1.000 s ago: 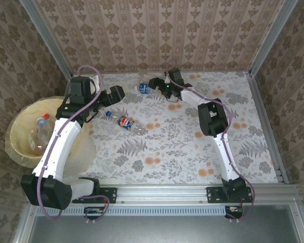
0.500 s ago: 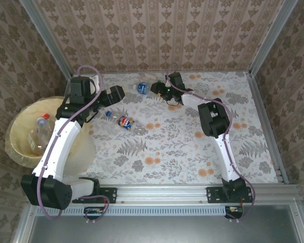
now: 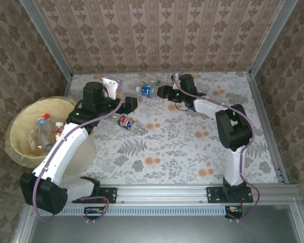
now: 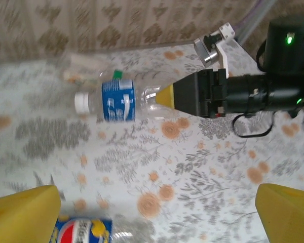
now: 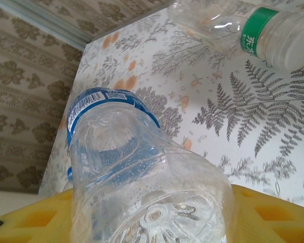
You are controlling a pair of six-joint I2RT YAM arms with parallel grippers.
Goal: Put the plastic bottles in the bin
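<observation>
Left claw: the left claw [image 3: 127, 103] stood spread wide over the counter [image 3: 192, 147], its yellow pads [image 4: 25, 212] far apart with nothing between them.
Right claw: the right claw [image 3: 161, 92] was pinching the base end of the blue-label bottle [image 3: 148, 91], yellow pads on either side of its clear bottom.
Blue-label bottle: it lay level near the far side of the counter, white cap pointing towards the left arm and base in the right claw; whether it touched the counter could not be told.
Pepsi bottle: the Pepsi bottle [image 3: 127, 123] lay on its side on the counter, just below the left claw and apart from the blue-label bottle.
Green-label bottle: the green-label bottle [image 3: 151, 78] lay on its side by the far wall, just beyond the blue-label bottle.
Bin: the bin [image 3: 14, 152] stood off the counter's left edge, beside the left arm.
Bottles in the bin: a red-capped bottle [image 3: 43, 123] and at least one other clear one were inside.
</observation>
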